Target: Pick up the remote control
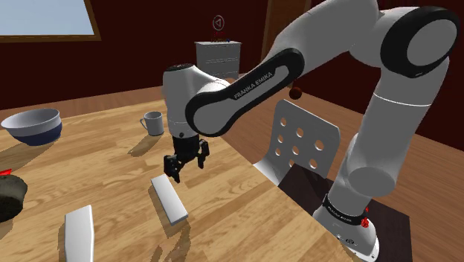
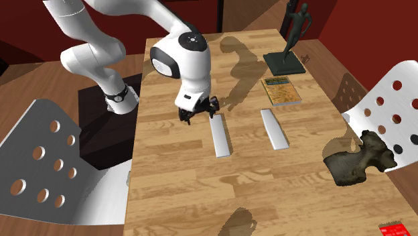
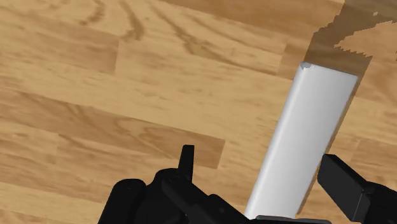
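Nearest, you see the all-black two-finger gripper (image 3: pixel 259 167), its fingers spread wide and clasping nothing. Between them lies the remote control (image 3: pixel 312 130), a plain pale-grey flat oblong bar without visible buttons; neither finger appears to touch it. It rests flat on the light wooden table (image 1: pixel 111 160), and the gripper hangs just above one end. Well apart lies a similar white flat slab (image 2: pixel 274 127), and farther off stands a white mug (image 1: pixel 153 123).
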You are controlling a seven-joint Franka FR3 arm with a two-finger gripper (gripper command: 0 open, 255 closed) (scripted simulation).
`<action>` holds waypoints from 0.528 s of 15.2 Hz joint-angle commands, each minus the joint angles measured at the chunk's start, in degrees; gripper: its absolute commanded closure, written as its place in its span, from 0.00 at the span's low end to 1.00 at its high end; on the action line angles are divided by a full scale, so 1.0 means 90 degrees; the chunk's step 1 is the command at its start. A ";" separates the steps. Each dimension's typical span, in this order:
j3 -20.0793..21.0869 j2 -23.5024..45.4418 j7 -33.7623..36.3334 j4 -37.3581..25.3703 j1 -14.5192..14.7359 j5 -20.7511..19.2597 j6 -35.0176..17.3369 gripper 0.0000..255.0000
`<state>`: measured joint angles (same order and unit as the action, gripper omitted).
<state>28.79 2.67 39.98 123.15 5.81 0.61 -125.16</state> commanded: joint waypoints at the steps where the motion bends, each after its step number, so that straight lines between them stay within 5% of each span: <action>1: 0.0050 0.0564 0.0360 -0.0378 0.0108 -0.0367 -0.0137 0.00; 8: -0.0083 0.1913 0.1133 -0.1352 0.0611 -0.1221 -0.0380 0.00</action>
<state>28.27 18.87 49.69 111.62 10.92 -9.75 -128.26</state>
